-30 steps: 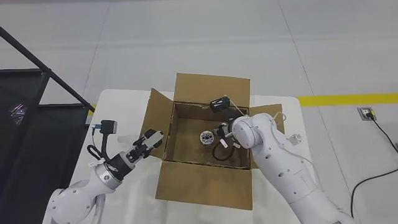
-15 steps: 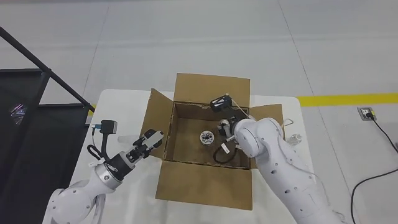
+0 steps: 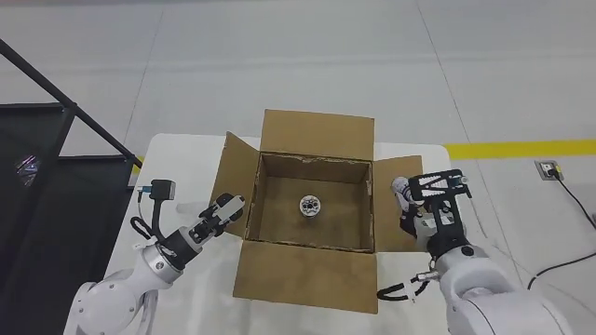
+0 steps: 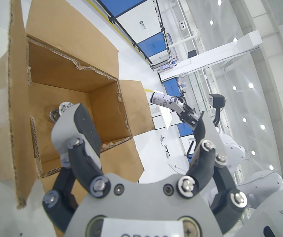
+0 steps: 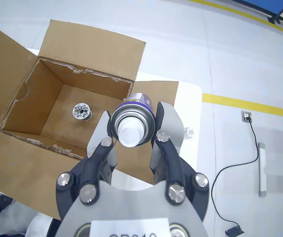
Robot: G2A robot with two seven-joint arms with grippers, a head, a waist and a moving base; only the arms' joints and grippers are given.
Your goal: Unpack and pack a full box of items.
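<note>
Gripping a spray can around its body, the right end effector hangs over the flap on the robot's right side of the cardboard box. The can's white cap faces the wrist camera and its purple-labelled body points away, towards the flap. From the left wrist the can looks tilted, clear of the box's inside. The left end effector is spread wide with nothing between its fingers, close to the box's left flap above the white worktop. The box stands open on the worktop, all four flaps folded outward. On its floor sits one small round metal part — near the middle, apart from every wall.
</note>
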